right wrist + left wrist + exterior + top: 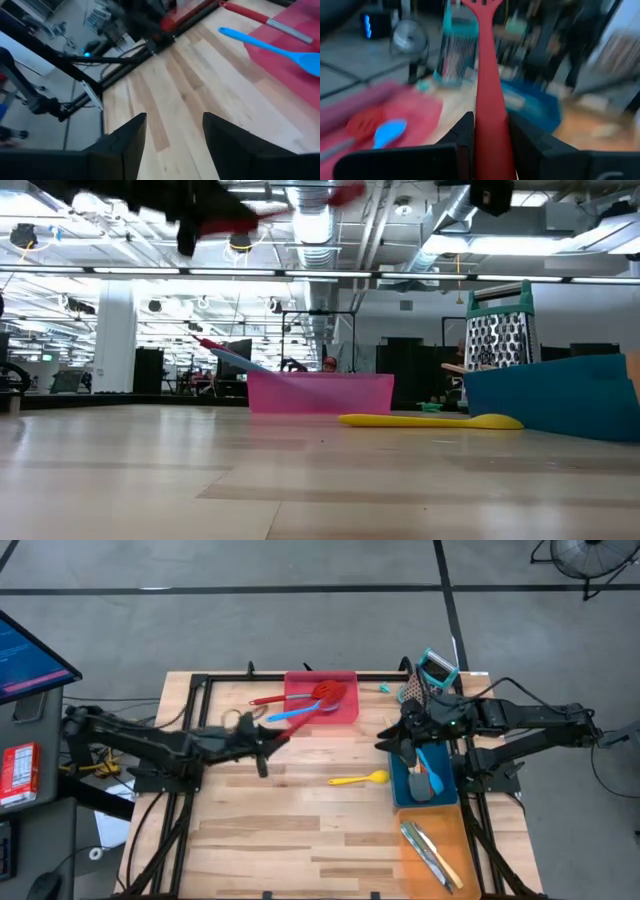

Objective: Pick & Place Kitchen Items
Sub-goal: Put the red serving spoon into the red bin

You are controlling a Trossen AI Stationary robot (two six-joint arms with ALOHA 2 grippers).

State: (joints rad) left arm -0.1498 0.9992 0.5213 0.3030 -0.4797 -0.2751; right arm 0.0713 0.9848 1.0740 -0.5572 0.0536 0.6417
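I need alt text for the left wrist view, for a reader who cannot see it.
The left gripper is shut on a red utensil whose handle runs up the middle of the picture. Beyond it, blurred, lie the red tray, a blue spoon, the box grater and the blue tray.

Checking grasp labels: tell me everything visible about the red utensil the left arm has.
The red utensil is a slim, matte, plastic-looking piece with a long flat handle that widens into a forked or slotted head at the far end, cut off by the left wrist view's edge. It sits clamped between the left pincer's two dark fingers, pointing forward, lifted clear of the table near the red tray. Nothing else touches it.
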